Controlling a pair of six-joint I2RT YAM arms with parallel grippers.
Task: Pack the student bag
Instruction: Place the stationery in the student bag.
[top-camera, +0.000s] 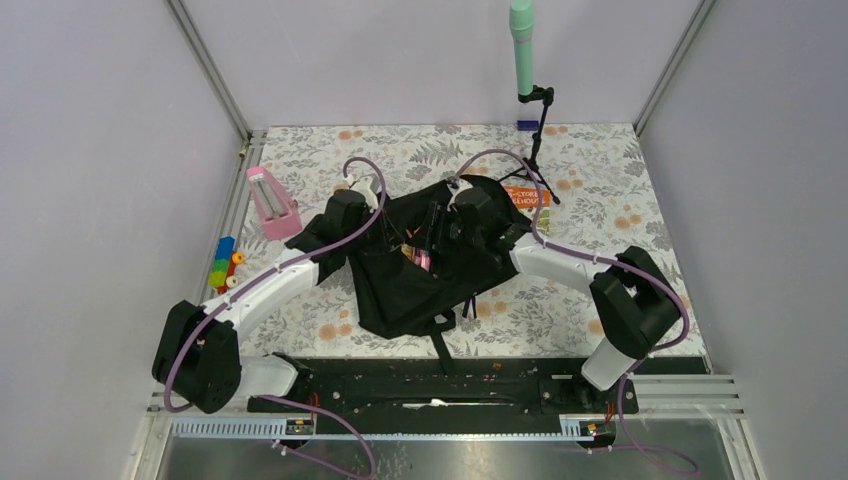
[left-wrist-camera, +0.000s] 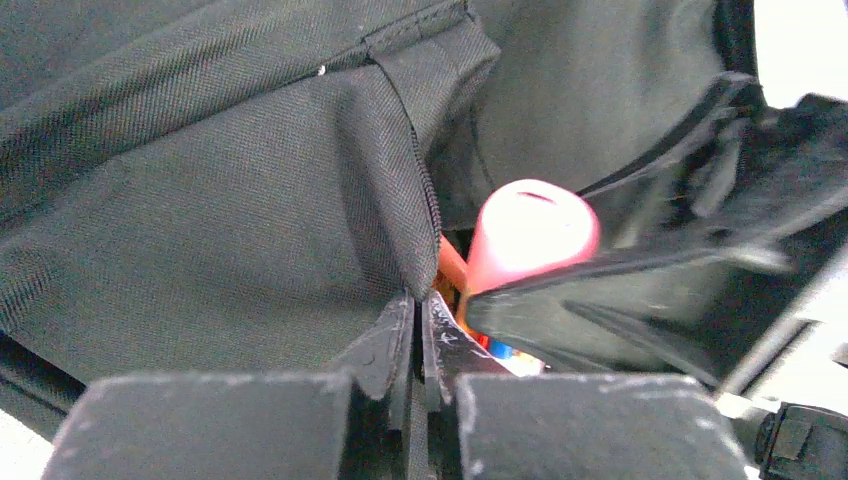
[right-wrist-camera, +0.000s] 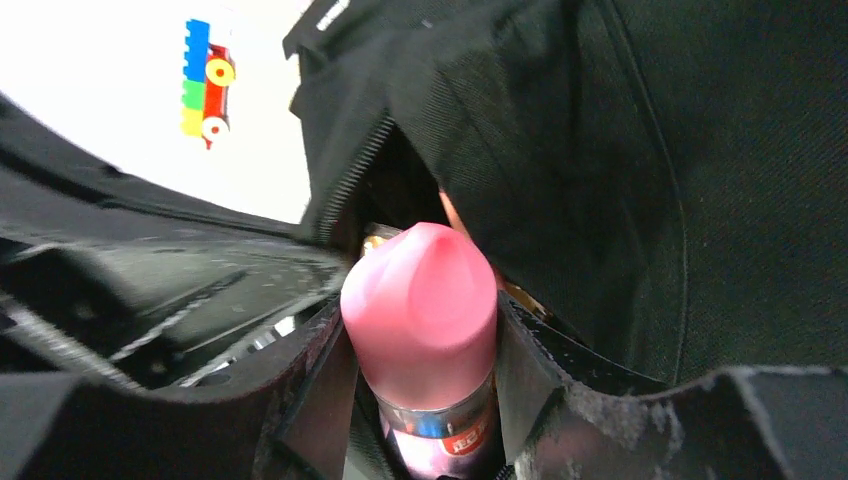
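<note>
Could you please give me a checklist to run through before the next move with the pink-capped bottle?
1. Left gripper shut on the student bag's zipper edge: ok.
2. Right gripper holds the pink-capped bottle between both fingers: ok.
3. Bag mouth open ahead of the bottle: ok.
4. Room inside: cannot tell; an orange item lies there.
5. Toy train apart from the left arm: ok.
</note>
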